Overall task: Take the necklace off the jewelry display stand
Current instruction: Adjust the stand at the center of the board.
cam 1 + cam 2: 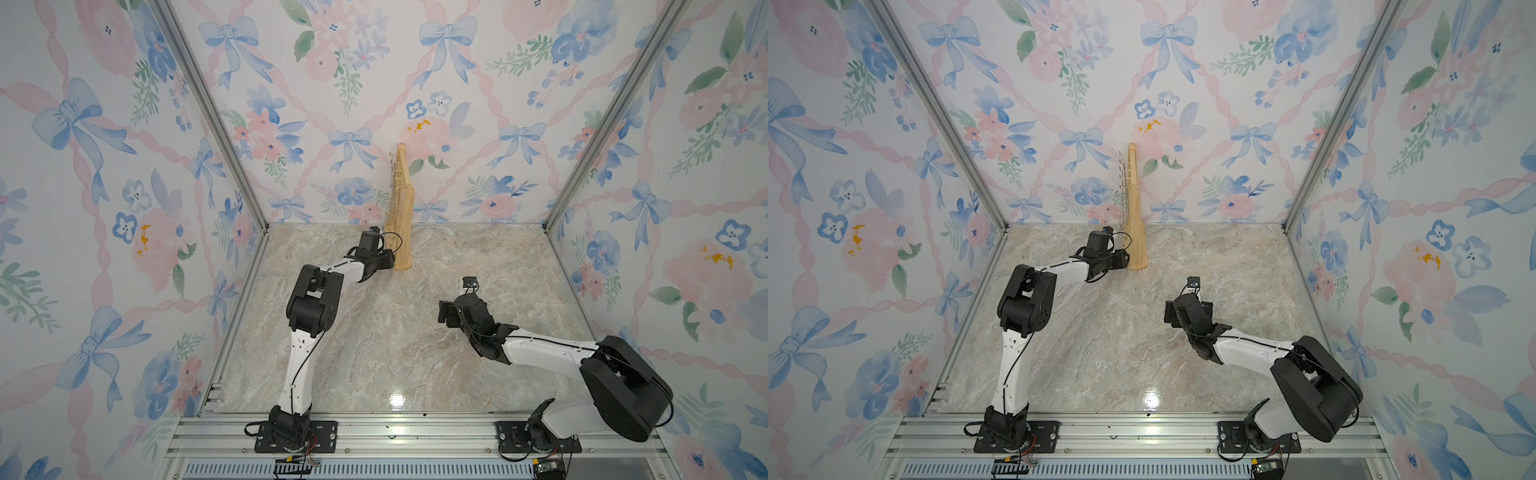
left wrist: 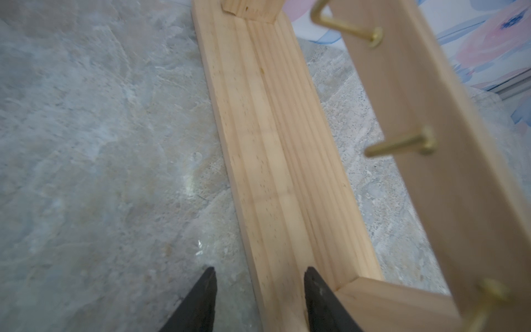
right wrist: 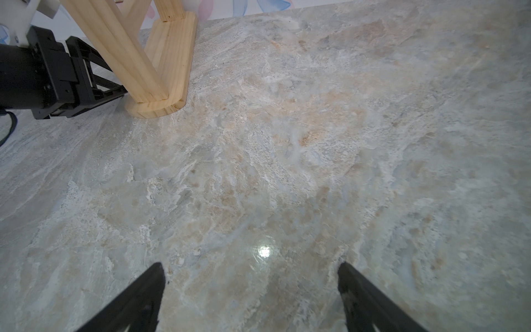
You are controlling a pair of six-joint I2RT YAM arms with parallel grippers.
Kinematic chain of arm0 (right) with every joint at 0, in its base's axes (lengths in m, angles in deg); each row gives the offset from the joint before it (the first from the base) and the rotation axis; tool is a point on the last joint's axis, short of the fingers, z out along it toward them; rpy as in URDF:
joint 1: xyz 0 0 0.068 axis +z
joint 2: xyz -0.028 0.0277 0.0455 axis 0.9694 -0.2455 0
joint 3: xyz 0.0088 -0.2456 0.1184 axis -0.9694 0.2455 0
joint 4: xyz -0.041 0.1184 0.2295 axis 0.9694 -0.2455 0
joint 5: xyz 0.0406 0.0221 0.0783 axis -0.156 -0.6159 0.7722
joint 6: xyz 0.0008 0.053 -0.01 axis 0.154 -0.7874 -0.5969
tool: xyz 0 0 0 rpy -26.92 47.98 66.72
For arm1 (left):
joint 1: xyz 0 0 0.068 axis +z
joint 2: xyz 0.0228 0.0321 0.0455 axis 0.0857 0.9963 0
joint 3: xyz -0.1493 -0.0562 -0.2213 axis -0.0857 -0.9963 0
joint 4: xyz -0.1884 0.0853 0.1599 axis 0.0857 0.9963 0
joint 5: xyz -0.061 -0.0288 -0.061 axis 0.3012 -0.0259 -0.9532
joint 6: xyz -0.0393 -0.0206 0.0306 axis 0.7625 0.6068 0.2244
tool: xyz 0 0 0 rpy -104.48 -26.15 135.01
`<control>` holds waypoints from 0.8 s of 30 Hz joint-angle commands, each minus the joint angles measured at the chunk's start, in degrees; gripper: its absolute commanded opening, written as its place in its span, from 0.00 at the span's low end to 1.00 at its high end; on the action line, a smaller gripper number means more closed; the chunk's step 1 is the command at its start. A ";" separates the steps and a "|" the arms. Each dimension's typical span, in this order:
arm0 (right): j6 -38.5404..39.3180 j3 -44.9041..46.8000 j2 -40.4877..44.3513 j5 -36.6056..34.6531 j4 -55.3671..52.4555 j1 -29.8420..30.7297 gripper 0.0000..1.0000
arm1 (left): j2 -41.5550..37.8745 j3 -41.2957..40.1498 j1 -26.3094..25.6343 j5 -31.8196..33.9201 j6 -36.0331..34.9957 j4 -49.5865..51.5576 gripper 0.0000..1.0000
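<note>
Left gripper point(image 2: 261, 276) sits low at the near end of the jewelry display stand point(image 1: 402, 224), jaws half-spread astride its flat base. Whether they actually press on the wood I cannot tell. I judge it is there to turn the stand, so its hooked side comes round to face the front. That stand is set edge-on to me at the middle of the tabletop's point(image 3: 287, 149) far edge, with its brass hooks point(image 2: 402, 143) pointing left. On that hooked face, in a top view, hangs a thin gold thread I take for the necklace point(image 1: 391, 202), not yet off and too fine to say which hook carries it. Right gripper point(image 3: 251, 268) hovers spread wide and empty over bare tabletop right of centre, well apart from the stand, presumably free to do the lifting.
</note>
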 commanded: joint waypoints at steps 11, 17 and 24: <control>0.62 -0.80 2.20 -1.77 -0.47 0.36 0.95 | 2.27 -0.23 -4.73 -0.87 4.03 4.02 0.53; 0.62 -0.78 2.40 -2.32 -1.00 -0.04 0.95 | 3.10 0.85 -6.88 -0.96 4.54 3.99 0.60; 0.29 -0.84 2.61 -2.41 -1.45 -0.79 0.96 | 3.94 1.90 -8.85 -0.60 4.93 4.00 0.65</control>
